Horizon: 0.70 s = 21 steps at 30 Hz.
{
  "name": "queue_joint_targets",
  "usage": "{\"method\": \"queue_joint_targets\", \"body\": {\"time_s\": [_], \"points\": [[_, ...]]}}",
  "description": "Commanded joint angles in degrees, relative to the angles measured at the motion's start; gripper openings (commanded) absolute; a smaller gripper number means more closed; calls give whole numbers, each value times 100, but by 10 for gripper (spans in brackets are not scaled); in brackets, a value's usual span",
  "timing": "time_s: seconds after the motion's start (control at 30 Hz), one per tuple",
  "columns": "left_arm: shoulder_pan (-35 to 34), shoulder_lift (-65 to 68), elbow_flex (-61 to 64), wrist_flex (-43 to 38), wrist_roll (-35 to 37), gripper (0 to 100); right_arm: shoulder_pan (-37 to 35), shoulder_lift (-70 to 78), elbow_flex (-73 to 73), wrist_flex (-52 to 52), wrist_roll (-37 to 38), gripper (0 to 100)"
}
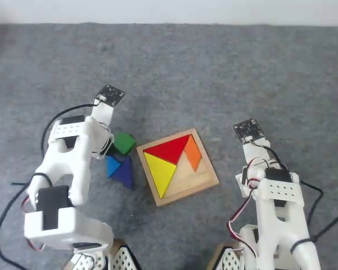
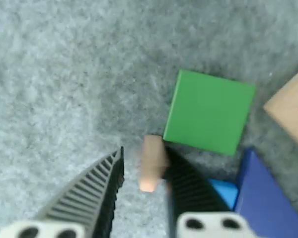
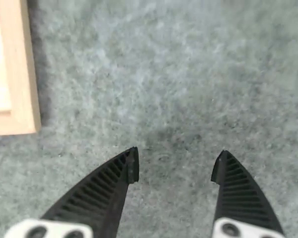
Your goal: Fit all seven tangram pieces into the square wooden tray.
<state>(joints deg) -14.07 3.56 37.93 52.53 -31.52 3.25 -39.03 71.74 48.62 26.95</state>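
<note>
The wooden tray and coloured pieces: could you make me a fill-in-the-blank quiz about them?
The wooden tray holds ___ pieces. The square piece lying outside it is ___. Inside, the red triangle borders the yellow triangle and the ___ piece.
Missing words: three; green; orange.

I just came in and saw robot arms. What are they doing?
Two robot arms are doing a tangram puzzle. A red triangle, a yellow triangle and an orange piece already sit in the wooden tray. The green square, light blue triangle and dark blue piece lie on the carpet beside it. The left gripper is open next to the green square; a small pale thing I cannot identify lies between its jaws. The right gripper hangs open over carpet on the tray's other side.
</note>
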Motion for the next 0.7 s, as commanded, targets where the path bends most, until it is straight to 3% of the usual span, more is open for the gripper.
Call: {"method": "queue_joint_targets", "body": {"time_s": [0.0, 0.27, 0.5, 0.67], "points": [[-88, -273, -207, 44, -88, 50, -66, -110, -44, -110, 18, 251], [-105, -308, -462, 325, 62, 11, -66, -119, -26, -101, 18, 251], [220, -343, -2457, 2523, 475, 11, -66, -119, -18, -110, 18, 251], [1204, -1169, -3020, 3464, 782, 11, -66, -119, -18, -110, 18, 250]]}}
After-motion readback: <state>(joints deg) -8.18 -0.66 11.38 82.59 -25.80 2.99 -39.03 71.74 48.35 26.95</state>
